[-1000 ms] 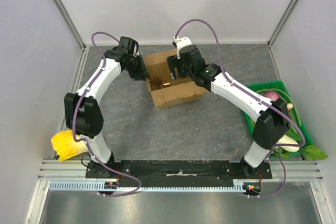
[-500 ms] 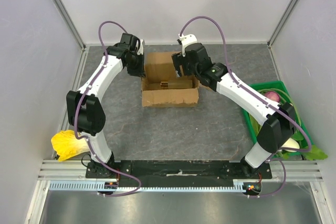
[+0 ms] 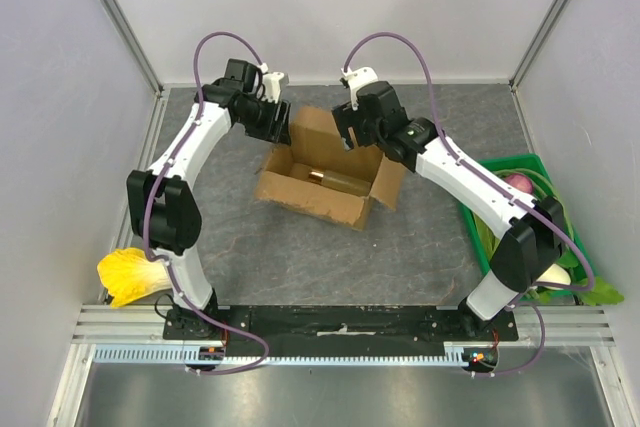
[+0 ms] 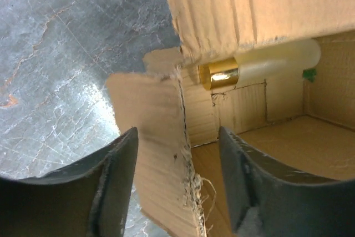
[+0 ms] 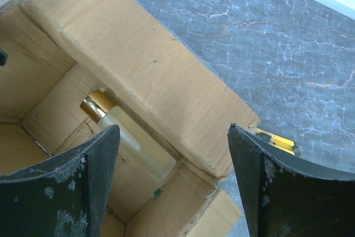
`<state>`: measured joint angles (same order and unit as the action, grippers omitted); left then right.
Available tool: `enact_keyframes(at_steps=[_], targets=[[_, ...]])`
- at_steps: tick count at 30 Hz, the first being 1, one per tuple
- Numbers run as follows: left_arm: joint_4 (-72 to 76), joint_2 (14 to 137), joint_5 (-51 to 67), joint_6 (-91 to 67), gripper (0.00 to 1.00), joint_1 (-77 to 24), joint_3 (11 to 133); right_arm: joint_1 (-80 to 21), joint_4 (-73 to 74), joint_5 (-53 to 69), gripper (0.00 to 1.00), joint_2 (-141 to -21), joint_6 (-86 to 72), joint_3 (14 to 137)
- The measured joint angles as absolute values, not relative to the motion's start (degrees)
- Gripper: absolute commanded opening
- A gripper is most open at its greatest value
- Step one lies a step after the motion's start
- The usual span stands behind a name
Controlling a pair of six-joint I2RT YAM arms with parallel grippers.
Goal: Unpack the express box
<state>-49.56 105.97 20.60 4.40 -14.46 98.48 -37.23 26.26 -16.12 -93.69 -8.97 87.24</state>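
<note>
The express box [image 3: 322, 192], a brown cardboard carton, stands open at the back middle of the table with its flaps splayed out. A pale bottle with a gold cap [image 3: 335, 179] lies inside it and also shows in the left wrist view [image 4: 277, 62] and the right wrist view [image 5: 133, 145]. My left gripper [image 3: 277, 130] is at the box's left rear corner. It is open, with a torn flap [image 4: 158, 154] between its jaws [image 4: 177, 134], not clamped. My right gripper [image 3: 346, 137] hovers wide open over the back flap [image 5: 144, 65], holding nothing [image 5: 173, 129].
A green crate [image 3: 528, 161] of vegetables stands at the right edge, beside the right arm. A yellow leafy thing [image 3: 130, 275] lies at the near left. A small yellow object [image 5: 277, 140] peeks out beside the box's flap. Grey walls close in the table.
The box has turned and shifted, its flaps have spread wider, and the bottle inside shows more. Both grippers have stayed at the box's back rim.
</note>
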Motion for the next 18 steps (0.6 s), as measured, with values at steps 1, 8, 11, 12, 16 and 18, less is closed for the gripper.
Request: enact_keyframes(at_steps=[1,8,11,12,16,18], targets=[[-49.5,106.2,20.9,4.5,0.75,-14.4,98.8,-37.0,26.4,-16.1,0.86,-93.7,-9.0,87.2],[-49.5,106.2,21.6,3.8,0.75,-14.3,99.0,-36.0,27.2,-16.1,0.86,-93.7,-8.9,87.2],[-50.0,106.1,21.5,3.2,0.7,-14.7,98.8,-36.0,27.5,-15.4,0.86,-93.7,-8.7,87.2],[-50.1,105.9,21.5,3.0,0.68,-15.0,98.2,-36.0,27.6,-15.2,0.86,-93.7,-8.5,87.2],[-50.9,104.2,19.2,1.4,0.56,-17.0,94.6,-36.0,27.8,-14.9,0.86,-93.7,-8.3,87.2],[-51.2,103.4,17.3,0.8,0.46,-17.9,93.4,-36.0,27.9,-14.6,0.86,-93.7,-8.1,87.2]])
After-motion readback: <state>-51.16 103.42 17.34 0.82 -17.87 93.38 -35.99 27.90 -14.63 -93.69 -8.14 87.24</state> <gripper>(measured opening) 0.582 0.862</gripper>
